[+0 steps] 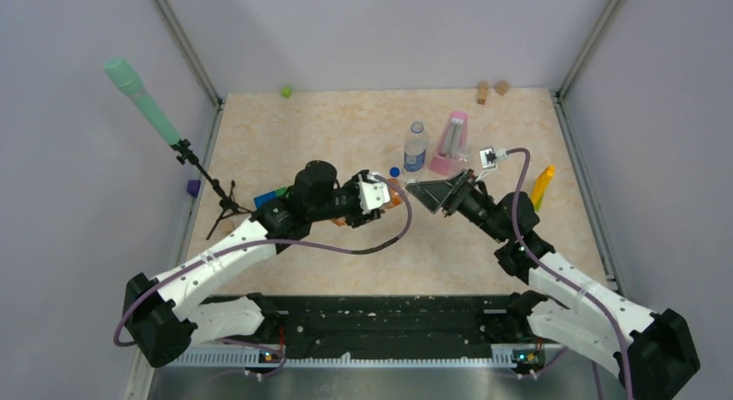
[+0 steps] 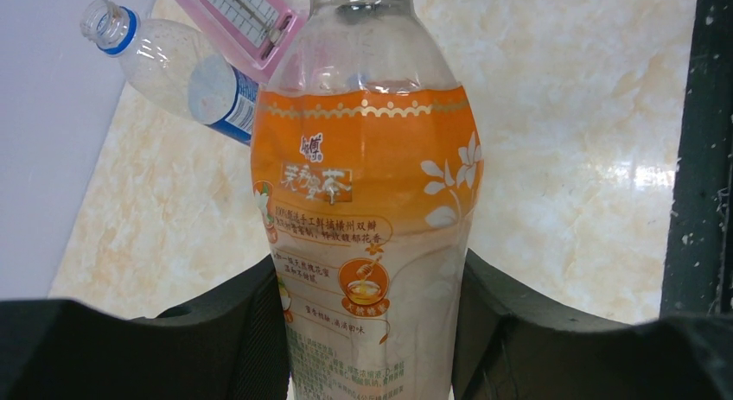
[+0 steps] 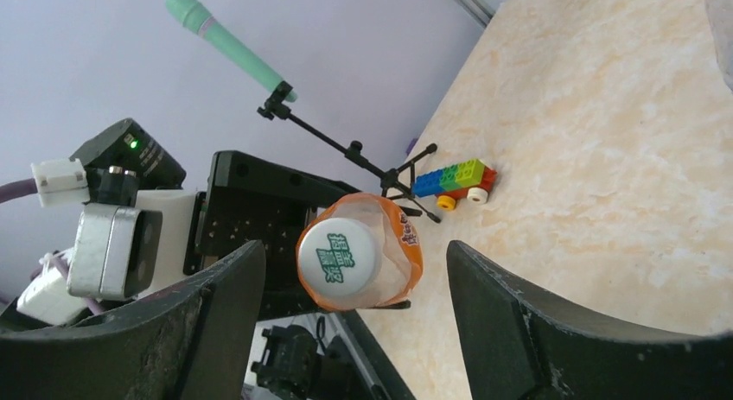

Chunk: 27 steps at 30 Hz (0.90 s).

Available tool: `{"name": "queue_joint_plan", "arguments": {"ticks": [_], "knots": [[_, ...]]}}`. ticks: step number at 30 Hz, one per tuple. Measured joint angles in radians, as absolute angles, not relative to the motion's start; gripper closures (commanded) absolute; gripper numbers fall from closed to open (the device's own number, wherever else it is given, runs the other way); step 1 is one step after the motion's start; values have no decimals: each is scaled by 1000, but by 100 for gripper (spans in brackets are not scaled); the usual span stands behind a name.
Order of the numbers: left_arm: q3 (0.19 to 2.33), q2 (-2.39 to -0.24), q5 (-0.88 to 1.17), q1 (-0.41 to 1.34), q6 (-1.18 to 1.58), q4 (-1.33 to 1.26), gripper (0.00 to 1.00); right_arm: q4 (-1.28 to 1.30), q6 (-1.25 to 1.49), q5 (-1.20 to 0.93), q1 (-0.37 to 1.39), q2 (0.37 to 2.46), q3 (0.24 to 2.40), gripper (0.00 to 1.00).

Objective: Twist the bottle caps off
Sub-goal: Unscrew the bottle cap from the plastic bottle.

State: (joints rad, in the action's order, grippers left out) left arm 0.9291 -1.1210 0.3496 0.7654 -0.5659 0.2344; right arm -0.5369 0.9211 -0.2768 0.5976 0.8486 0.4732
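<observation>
My left gripper (image 2: 372,292) is shut on the lower body of the orange bottle (image 2: 367,201), held lying sideways above the table (image 1: 328,132). Its white cap (image 3: 339,255) with green print faces my right gripper (image 3: 353,270), which is open, with a gap between each jaw and the cap. From above, the right gripper (image 1: 430,195) meets the bottle's (image 1: 394,193) cap end. A short clear bottle (image 1: 416,147) with a blue label stands behind; its neck (image 2: 108,24) looks open. A dark blue cap (image 1: 395,171) lies on the table beside it.
A pink metronome (image 1: 451,143) stands right of the clear bottle. A slim yellow object (image 1: 542,186) lies at the right. A toy brick car (image 3: 454,180) and a green microphone (image 1: 143,100) on a tripod stand at the left. A green cube (image 1: 285,92) and wooden blocks (image 1: 482,92) sit along the back edge.
</observation>
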Motion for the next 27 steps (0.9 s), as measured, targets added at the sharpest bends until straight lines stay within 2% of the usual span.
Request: {"name": "queue_joint_plan", "arguments": {"ticks": [9,12,15,16,17,27], "knots": [[908,-1121,341,815,-441,149,100,-587,912,-10,702,879,485,46],[908,-1122,329,822,-400,132,100,-629,896,33,721,900,495,64],[908,-1122,308,827,-348,125,100,-675,872,60,743,913,498,77],[908,-1122,306,829,-334,122,100,-682,859,67,746,914,499,92],[908,-1122,302,830,-318,118,100,-689,848,72,746,917,499,100],[908,-1146,368,831,-100,53,100,-823,719,52,743,948,498,100]]}}
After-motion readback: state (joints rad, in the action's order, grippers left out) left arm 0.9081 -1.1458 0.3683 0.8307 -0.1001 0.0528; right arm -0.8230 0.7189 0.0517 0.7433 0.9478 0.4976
